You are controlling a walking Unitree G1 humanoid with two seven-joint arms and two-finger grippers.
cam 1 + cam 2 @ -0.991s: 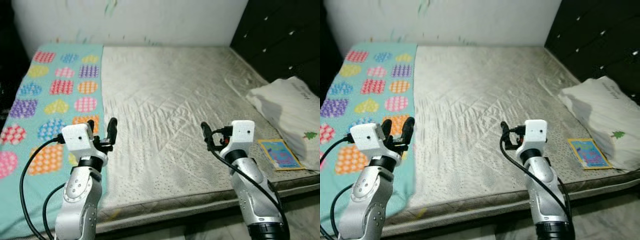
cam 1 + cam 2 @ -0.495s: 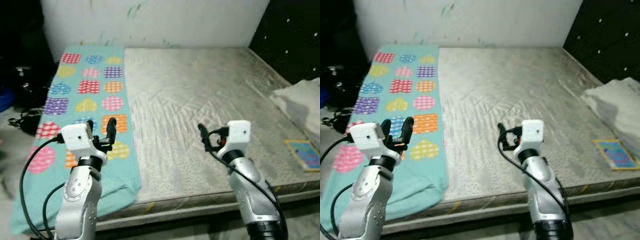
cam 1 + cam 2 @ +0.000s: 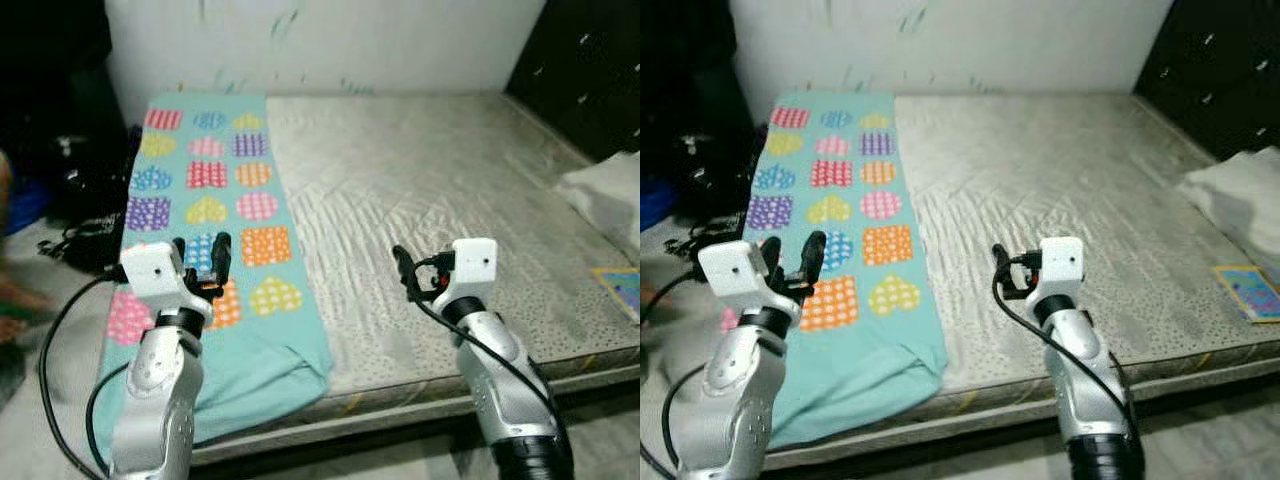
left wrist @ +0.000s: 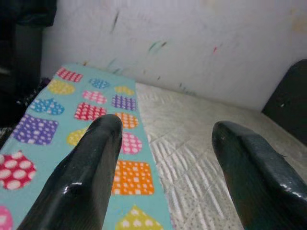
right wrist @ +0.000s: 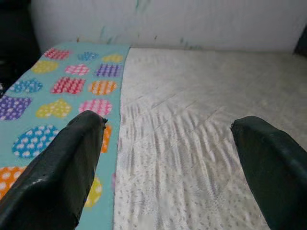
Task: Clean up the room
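The teal heart-print blanket [image 3: 215, 210] is laid along the left strip of the mattress [image 3: 440, 200], its long axis running from the wall down to the near edge, where it's bunched and hanging over; it's found just ahead of the left gripper [image 3: 200, 262], so that arm is judged nearer; the right gripper [image 3: 1002, 272] is held over bare mattress; both are kept spread, nothing pinched; no readable writing anywhere.
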